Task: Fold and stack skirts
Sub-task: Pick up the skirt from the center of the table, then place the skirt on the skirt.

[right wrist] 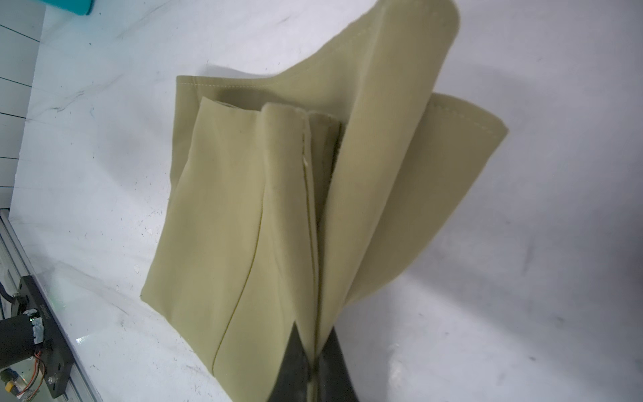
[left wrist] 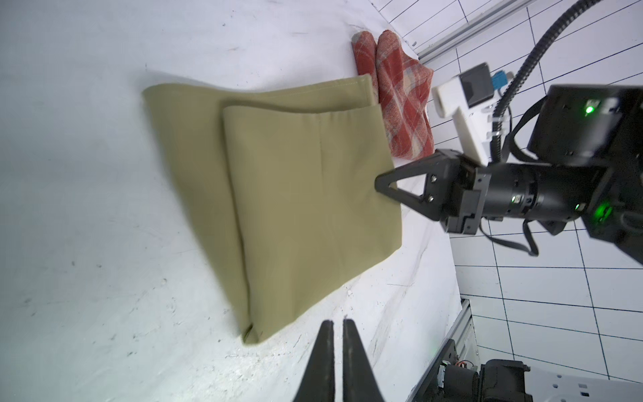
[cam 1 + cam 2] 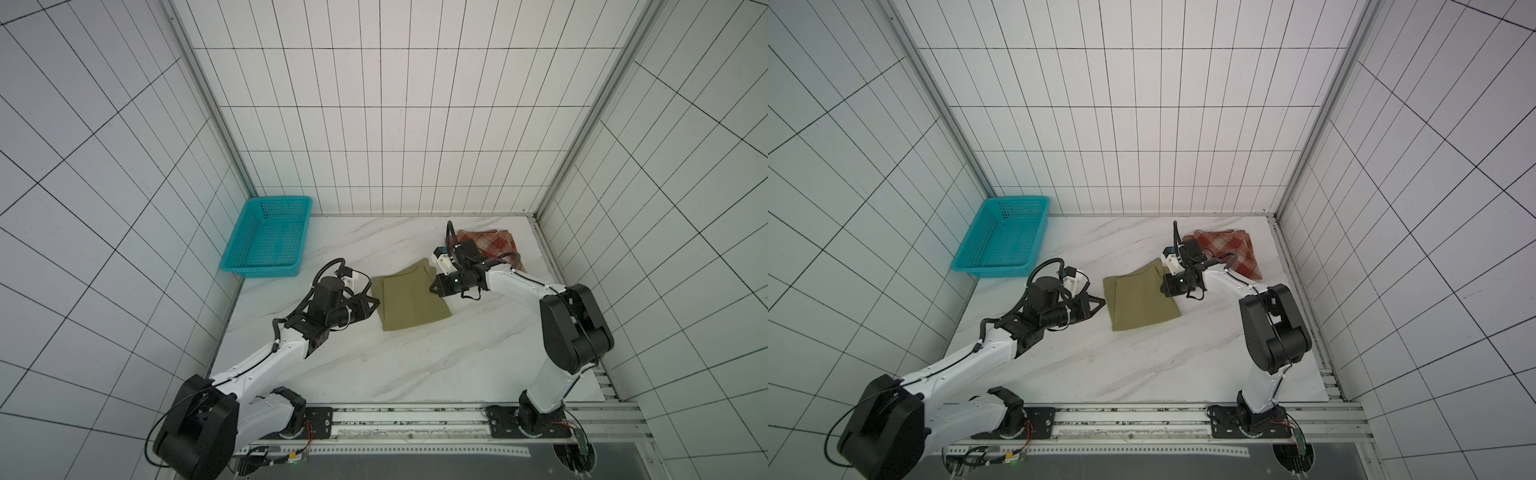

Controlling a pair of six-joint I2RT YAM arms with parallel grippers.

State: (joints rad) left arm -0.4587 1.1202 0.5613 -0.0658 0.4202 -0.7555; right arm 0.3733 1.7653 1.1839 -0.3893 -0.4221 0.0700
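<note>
In both top views the khaki skirt (image 3: 409, 301) lies folded mid-table (image 3: 374, 365). The plaid skirt (image 3: 494, 245) sits folded near the far right corner, well apart from the basket (image 3: 232, 245) at far left. The right gripper (image 3: 432, 289) pinches the khaki skirt's right edge. The left gripper (image 3: 1102, 300) hovers clenched and empty just beside its left edge.

Left wrist view: the left gripper's fingers (image 2: 323, 348) are pressed nearly together with nothing between them, near the khaki skirt's corner. Across the cloth, the right gripper grips the opposite edge.

Right wrist view: the jaws are clamped on gathered khaki folds, with one flap lifted off the table.
</note>
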